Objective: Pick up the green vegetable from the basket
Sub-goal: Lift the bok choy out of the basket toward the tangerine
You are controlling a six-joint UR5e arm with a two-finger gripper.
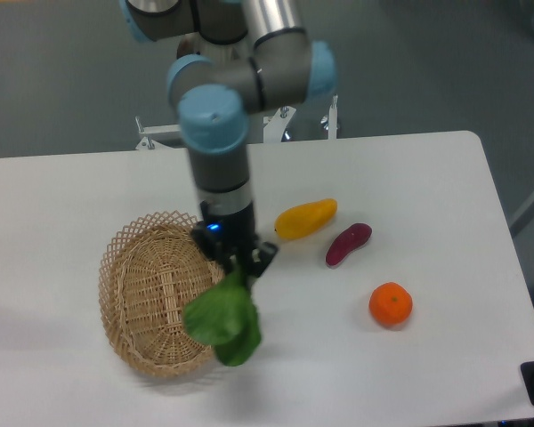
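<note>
White table, grey floor behind. Gripper clamped on green vegetable, hanging over basket right rim. Advisable: lift straight, slow, avoid snagging wicker.

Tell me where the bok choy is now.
The bok choy hangs from the gripper, overlapping the wicker basket's right rim, left of the orange.

A bright-green bok choy hangs leaves-down over the right rim of an oval tan wicker basket, which lies on the table's near left.
</note>
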